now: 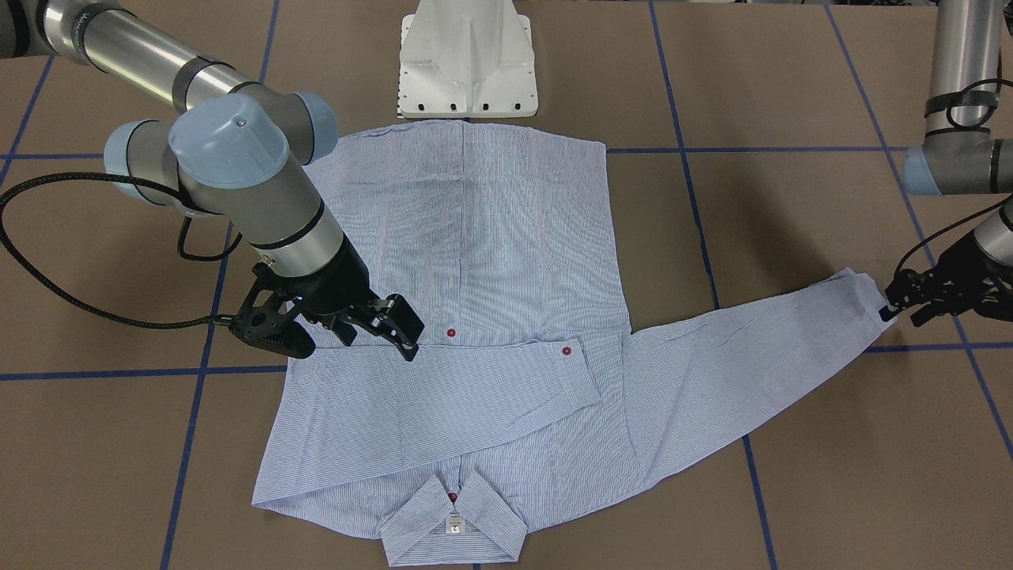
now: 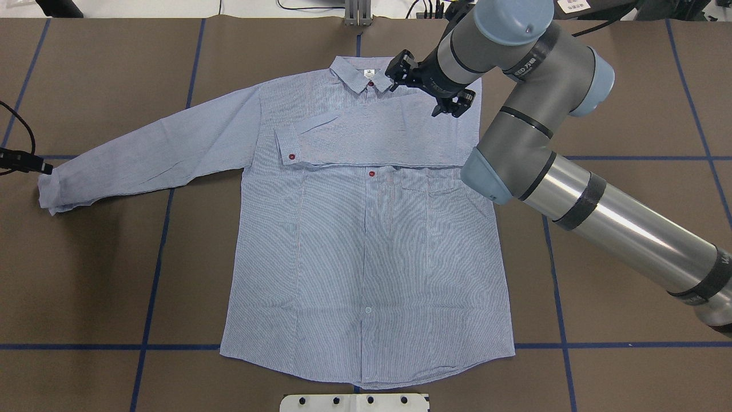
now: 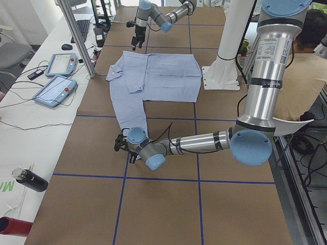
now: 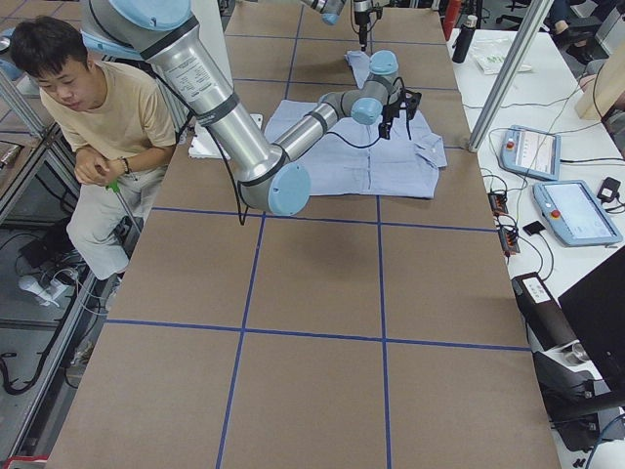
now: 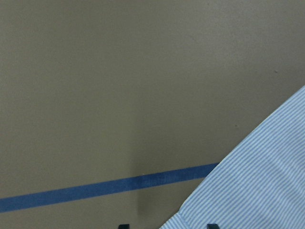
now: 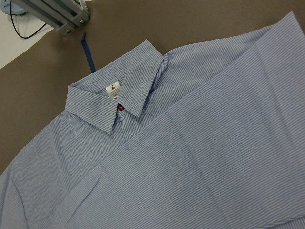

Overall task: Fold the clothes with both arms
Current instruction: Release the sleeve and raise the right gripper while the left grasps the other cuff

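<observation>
The striped shirt [image 2: 366,257] lies flat, front up, collar [image 2: 363,74] away from the robot's base. One sleeve [image 2: 377,134] is folded across the chest. My right gripper [image 2: 420,91] hovers open and empty over that sleeve by the collar; it also shows in the front view [image 1: 356,347]. The other sleeve [image 2: 148,154] stretches out to my left. My left gripper [image 1: 893,305] is at its cuff [image 1: 859,294]. In the left wrist view the fingertips [image 5: 212,225] stand apart with the cuff's edge [image 5: 257,191] between them.
The white pedestal base [image 1: 467,63] stands at the shirt's hem. Blue tape lines [image 2: 154,252] cross the brown table. An operator [image 4: 88,107] sits beside the robot. A side bench with tablets [image 3: 56,76] and a metal post [image 3: 76,35] runs past the collar end.
</observation>
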